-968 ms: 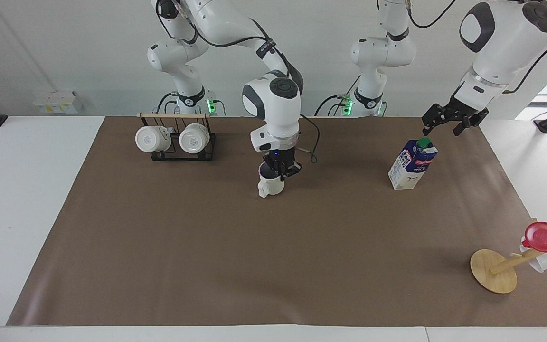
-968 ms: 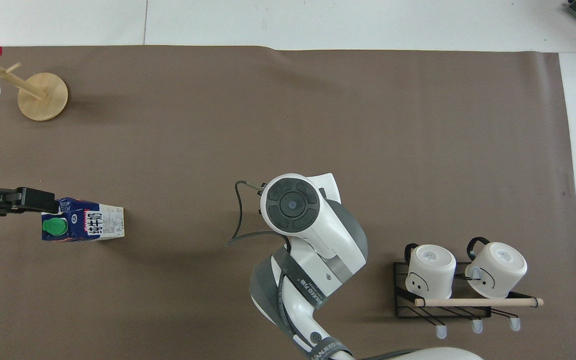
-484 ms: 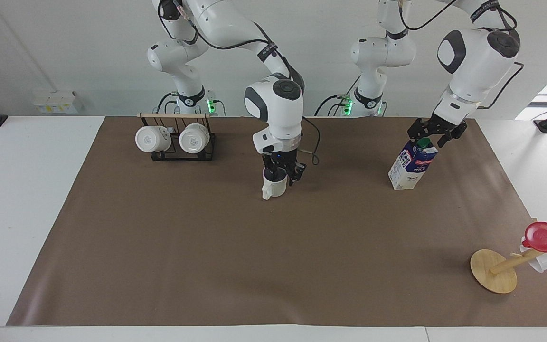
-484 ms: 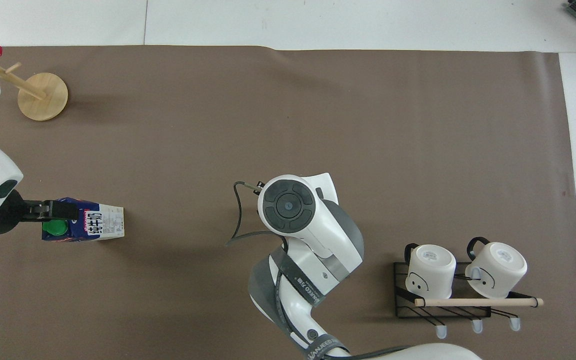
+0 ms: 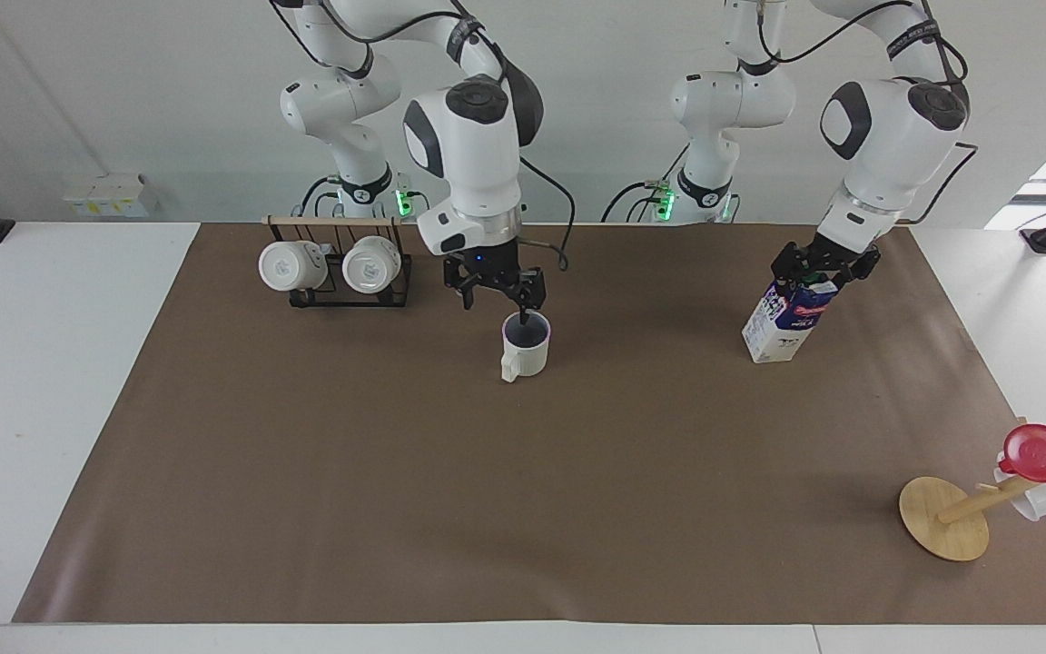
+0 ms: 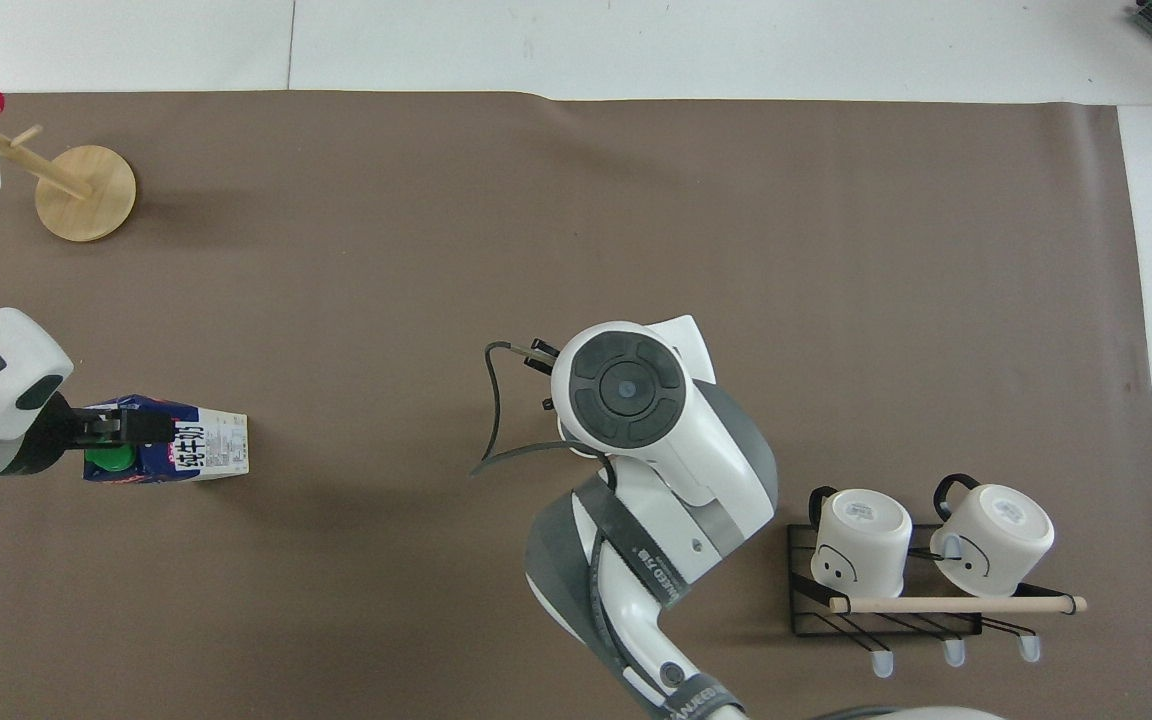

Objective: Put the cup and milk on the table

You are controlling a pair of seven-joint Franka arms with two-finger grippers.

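The off-white cup (image 5: 525,350) stands upright on the brown sheet of the table (image 5: 396,472), handle pointing away from the robots. My right gripper (image 5: 498,300) hangs open just over it, one fingertip (image 5: 526,313) at the rim. In the overhead view the right arm's wrist hides both the cup and that gripper. The milk (image 5: 782,322) (image 6: 186,450), a blue-and-white carton with a green cap, stands toward the left arm's end. My left gripper (image 5: 821,266) (image 6: 121,432) is open, with its fingers on either side of the carton's top.
A black rack (image 5: 337,268) (image 6: 926,565) with two white mugs stands near the right arm's base. A wooden mug tree (image 5: 945,518) (image 6: 86,180) carrying a red cup (image 5: 1045,452) stands at the corner farthest from the robots, at the left arm's end.
My right gripper has opened, let go of the cup and risen a little toward the rack. My left gripper has come down from beside the milk to its top.
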